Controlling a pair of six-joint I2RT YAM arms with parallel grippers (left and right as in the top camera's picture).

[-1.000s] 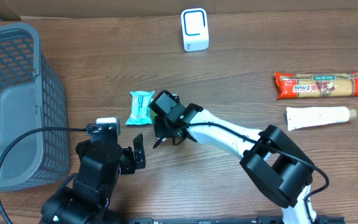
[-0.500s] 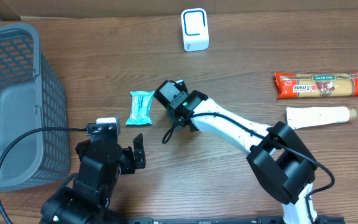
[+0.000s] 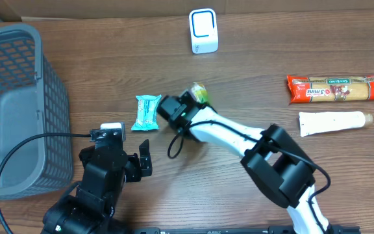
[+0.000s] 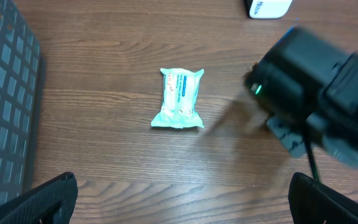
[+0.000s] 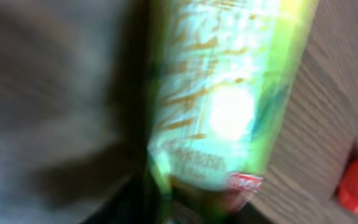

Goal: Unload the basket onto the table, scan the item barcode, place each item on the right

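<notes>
The green packet (image 3: 200, 91) sits at the tip of the right end effector (image 3: 190, 102), on the robot's side of the white scanner (image 3: 204, 30) and well apart from it. The right wrist view shows only a blurred green-and-yellow wrapper, so I cannot tell whether the fingers are pinching it or merely lie against it. The left end effector (image 4: 180, 186) is spread wide and empty, farther from the scanner. A teal packet (image 3: 147, 112) lies flat on the tabletop (image 3: 252, 65), farther from the scanner than the green one.

The step in hand looks like bringing the green packet to the scanner. To do it well, the grip should be made sure first, since a soft wrapper can slip. The wrist should then turn so the barcode face meets the scanner's window, with the fingers off the code. The blur hides where the code is printed. The packet should be held steady, near the scanner without touching it. Glossy film may glare, so a slight tilt could help.
</notes>
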